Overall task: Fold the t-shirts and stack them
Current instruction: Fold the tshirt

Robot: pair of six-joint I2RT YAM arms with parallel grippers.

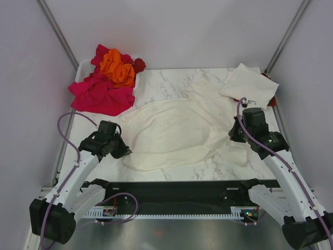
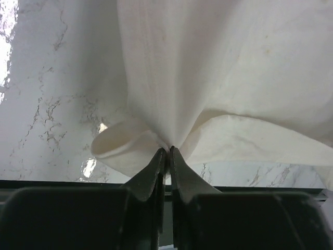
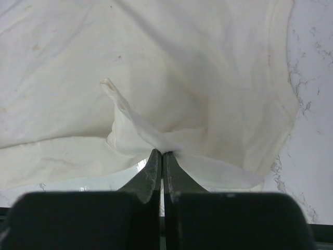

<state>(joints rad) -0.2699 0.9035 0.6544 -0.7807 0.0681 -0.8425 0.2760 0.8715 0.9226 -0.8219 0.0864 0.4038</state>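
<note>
The left tool (image 2: pixel 167 150) pinches the spread cream t-shirt (image 1: pixel 171 133) at its near-left edge. The right tool (image 3: pixel 161 152) pinches its right edge. Beyond its far-left corner lie heaped pink and orange t-shirts (image 1: pixel 106 80).

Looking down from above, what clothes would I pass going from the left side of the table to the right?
Heap of pink, orange and red t-shirts → spread-out cream t-shirt → smaller cream t-shirt at the far right corner.
</note>
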